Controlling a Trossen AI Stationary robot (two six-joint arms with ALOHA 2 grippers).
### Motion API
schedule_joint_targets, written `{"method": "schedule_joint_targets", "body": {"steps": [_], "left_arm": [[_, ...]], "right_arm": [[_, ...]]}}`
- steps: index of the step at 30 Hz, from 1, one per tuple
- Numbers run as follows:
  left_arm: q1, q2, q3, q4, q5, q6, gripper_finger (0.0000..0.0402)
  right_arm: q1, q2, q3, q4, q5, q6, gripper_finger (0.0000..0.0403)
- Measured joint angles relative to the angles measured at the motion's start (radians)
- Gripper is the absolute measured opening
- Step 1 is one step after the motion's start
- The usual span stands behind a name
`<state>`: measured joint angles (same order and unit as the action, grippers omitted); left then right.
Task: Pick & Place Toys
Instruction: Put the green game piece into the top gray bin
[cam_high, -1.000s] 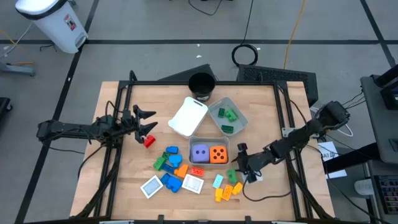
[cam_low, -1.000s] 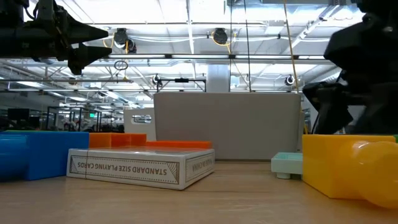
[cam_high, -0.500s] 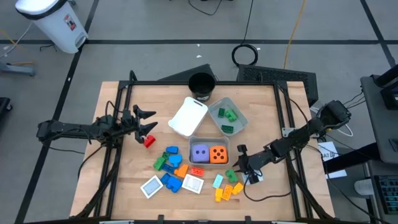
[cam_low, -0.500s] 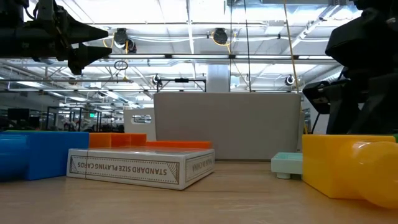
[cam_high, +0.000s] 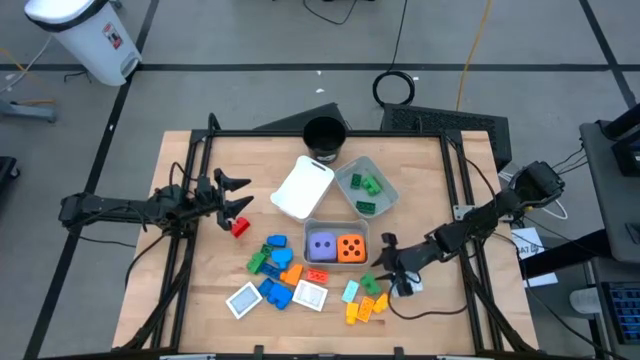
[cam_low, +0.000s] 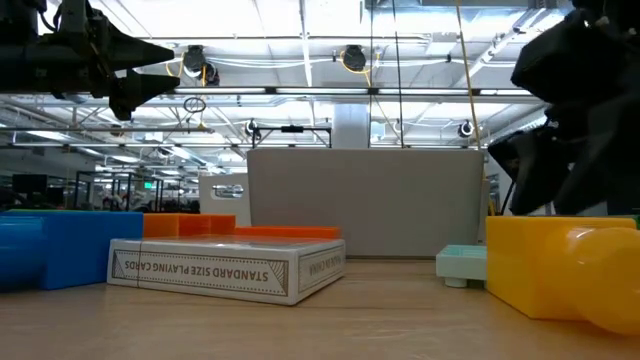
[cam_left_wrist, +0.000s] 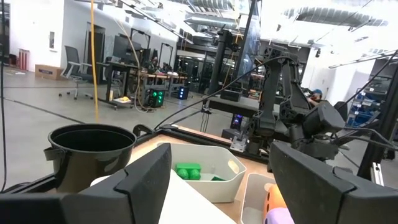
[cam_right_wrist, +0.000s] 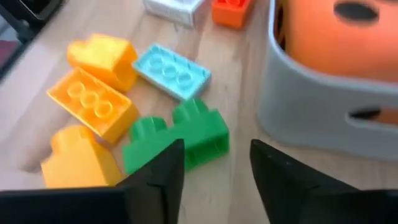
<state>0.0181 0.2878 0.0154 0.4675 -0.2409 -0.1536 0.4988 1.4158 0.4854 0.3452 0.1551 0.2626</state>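
Observation:
Small plastic blocks lie flat on the table's near half: a green block (cam_right_wrist: 177, 140) (cam_high: 370, 282), yellow blocks (cam_right_wrist: 93, 99) and a light blue one (cam_right_wrist: 171, 71). An orange die (cam_high: 350, 249) and a purple die (cam_high: 321, 245) sit in a grey tray (cam_high: 335, 224). A red block (cam_high: 240, 227) lies at the left. My right gripper (cam_high: 383, 262) (cam_right_wrist: 214, 186) is open and empty, just short of the green block. My left gripper (cam_high: 243, 193) (cam_left_wrist: 217, 186) is open and empty, held above the red block.
A second grey tray (cam_high: 385, 180) holds green blocks at the far middle, beside a white tray (cam_high: 303, 187) and a black cup (cam_high: 324, 135). Blue, green and orange blocks (cam_high: 275, 262) and white card boxes lie at the near left. Bare wood (cam_high: 430, 190) shows at the far right.
My right gripper has shifted a little over the green and yellow blocks, ending slightly closer to the table's near edge, with its fingers still apart.

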Motion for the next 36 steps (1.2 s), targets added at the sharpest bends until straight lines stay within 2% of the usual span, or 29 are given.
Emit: {"method": "schedule_joint_targets", "body": {"steps": [3,8,13,18,20,22,26,31,36], "left_arm": [[0.0,0.0,0.0,0.0,0.0,0.0,0.0278],[0.0,0.0,0.0,0.0,0.0,0.0,0.0278],[0.0,0.0,0.0,0.0,-0.001,0.0,0.0278],[0.0,0.0,0.0,0.0,-0.001,0.0,0.0278],[0.0,0.0,0.0,0.0,-0.001,0.0,0.0278],[0.0,0.0,0.0,0.0,-0.001,0.0,0.0278],[0.0,0.0,0.0,0.0,-0.001,0.0,0.0278],[0.0,0.0,0.0,0.0,-0.001,0.0,0.0278],[0.0,0.0,0.0,0.0,-0.001,0.0,0.0278]], "right_arm": [[0.0,0.0,0.0,0.042,-0.01,-0.025,0.0183],[0.001,0.001,0.0,0.135,-0.119,-0.049,0.0183],[0.003,0.041,0.004,0.153,-0.13,-0.074,0.0136],[0.003,0.078,0.023,0.143,-0.133,-0.112,0.0055],[0.003,0.078,0.03,0.111,-0.134,-0.125,0.0019],[0.003,0.077,0.035,0.064,-0.134,-0.125,0.0007],[0.0,0.074,0.05,-0.033,-0.127,-0.119,0.0015],[-0.007,0.023,0.052,-0.131,-0.123,-0.118,0.0002],[-0.005,-0.106,0.049,-0.319,-0.007,-0.093,0.0002]]}}
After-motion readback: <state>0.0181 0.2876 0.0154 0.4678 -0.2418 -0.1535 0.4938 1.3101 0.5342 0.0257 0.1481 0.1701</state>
